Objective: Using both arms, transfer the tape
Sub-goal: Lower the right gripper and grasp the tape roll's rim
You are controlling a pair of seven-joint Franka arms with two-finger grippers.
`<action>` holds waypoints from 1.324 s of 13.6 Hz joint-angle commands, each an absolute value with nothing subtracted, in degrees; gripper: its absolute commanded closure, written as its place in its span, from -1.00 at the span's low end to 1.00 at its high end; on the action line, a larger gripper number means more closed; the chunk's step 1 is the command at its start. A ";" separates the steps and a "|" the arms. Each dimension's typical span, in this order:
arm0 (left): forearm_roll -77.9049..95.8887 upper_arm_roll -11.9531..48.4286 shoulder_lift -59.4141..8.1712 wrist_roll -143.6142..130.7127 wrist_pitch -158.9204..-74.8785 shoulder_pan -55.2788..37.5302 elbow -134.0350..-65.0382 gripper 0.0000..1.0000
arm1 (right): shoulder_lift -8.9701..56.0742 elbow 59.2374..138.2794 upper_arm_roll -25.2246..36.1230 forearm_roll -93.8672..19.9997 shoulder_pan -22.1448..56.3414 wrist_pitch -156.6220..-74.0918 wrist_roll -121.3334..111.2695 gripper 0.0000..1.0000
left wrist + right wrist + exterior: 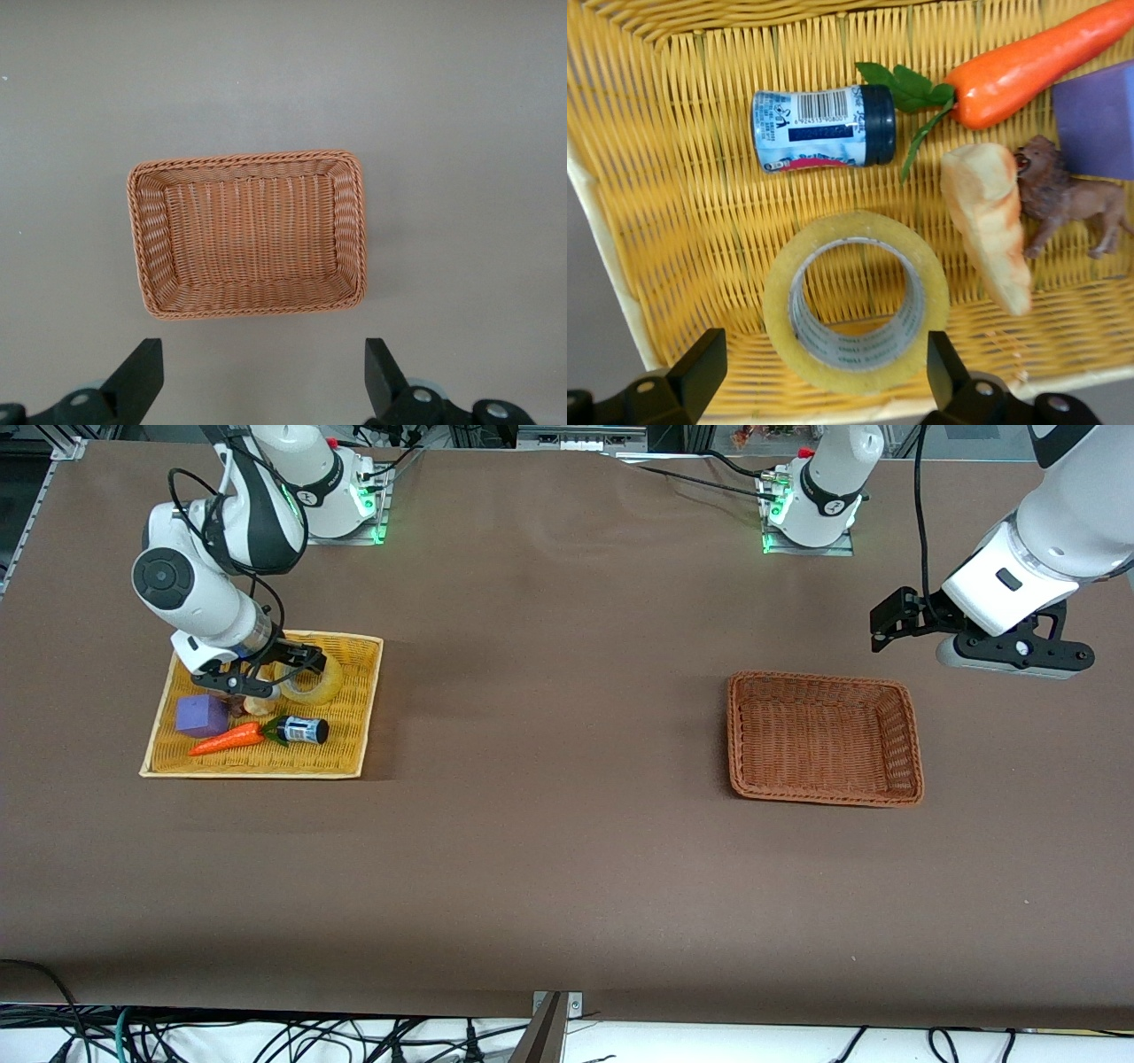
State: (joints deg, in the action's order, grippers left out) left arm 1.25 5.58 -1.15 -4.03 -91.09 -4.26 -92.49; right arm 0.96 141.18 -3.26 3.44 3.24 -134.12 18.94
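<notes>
Brown matte cloth covers the whole table (549, 868), smooth and bare over its near half. Nearest the front camera among the objects, toward the left arm's end, an orange-brown wicker basket (824, 737) is seen, rectangular, tightly woven with a braided rim, and empty. Toward the right arm's end a flat yellow woven tray (350, 731) is laid; in it a plastic carrot (226, 739) and a small dark labelled bottle (301, 731) lie nearest, a purple cube (200, 715) just farther, with a pale bread-like piece (988, 221) and a brown toy lion (1063, 199) beside it. The tape (312, 680) rests flat in the tray's farther part, hole upward.

The roll is judged light and stiff, a rigid ring with a slick, glossy outer face; a pinch across the wall, one finger in the hole and one outside, is judged surest, since a hold across the full width could slip.

The right gripper (270, 673) is still moving above the tray, a little to one side of the tape, its fingers spread wide and holding nothing. The left gripper (895, 624) waits in the air over bare table beside the basket, fingers wide apart and empty.
</notes>
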 commanded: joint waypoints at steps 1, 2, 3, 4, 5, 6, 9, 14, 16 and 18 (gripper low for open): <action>-0.26 5.80 -0.97 -2.72 -89.82 -3.95 -91.49 -1.00 | 2.10 142.73 -6.84 3.52 3.25 -137.89 22.93 -1.00; -0.26 5.80 -0.97 -2.72 -89.82 -3.96 -91.49 -1.00 | 2.72 142.73 -7.20 3.60 3.25 -138.68 24.24 -1.00; -0.26 5.89 -0.97 -2.72 -89.82 -3.96 -91.49 -1.00 | 3.42 142.73 -7.64 3.52 3.25 -139.39 24.43 -1.00; -0.26 5.89 -0.97 -2.72 -89.82 -3.96 -91.49 -1.00 | 4.12 142.73 -8.17 3.52 3.25 -140.35 24.43 -1.00; -0.26 5.89 -0.97 -2.72 -89.82 -3.96 -91.49 -1.00 | 4.83 143.17 -8.26 3.52 3.25 -141.41 24.43 -1.00; -0.26 5.80 -0.97 -2.72 -89.82 -3.96 -91.49 -1.00 | 5.36 143.70 -8.26 3.52 3.25 -142.72 24.43 -1.00; -0.26 5.89 -0.97 -2.72 -89.82 -3.95 -91.49 -1.00 | 6.59 145.19 -8.17 3.60 3.16 -145.72 23.91 -1.00; -0.26 5.89 -0.97 -2.72 -89.82 -3.96 -91.49 -1.00 | 8.44 145.28 -8.09 3.60 3.08 -147.13 21.46 -1.00; -0.26 5.89 -0.97 -2.72 -89.82 -3.96 -91.49 -1.00 | 9.05 145.46 -7.91 3.60 3.08 -147.22 20.83 -1.00; -0.26 5.89 -0.97 -2.81 -89.82 -3.96 -91.49 -1.00 | 9.49 145.46 -7.91 3.60 3.08 -147.30 20.05 -0.99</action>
State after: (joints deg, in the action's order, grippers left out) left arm 1.25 5.58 -1.15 -4.02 -91.09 -4.26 -92.48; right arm 9.30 144.64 -7.94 3.44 3.35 -145.92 21.68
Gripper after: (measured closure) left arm 0.000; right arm 0.000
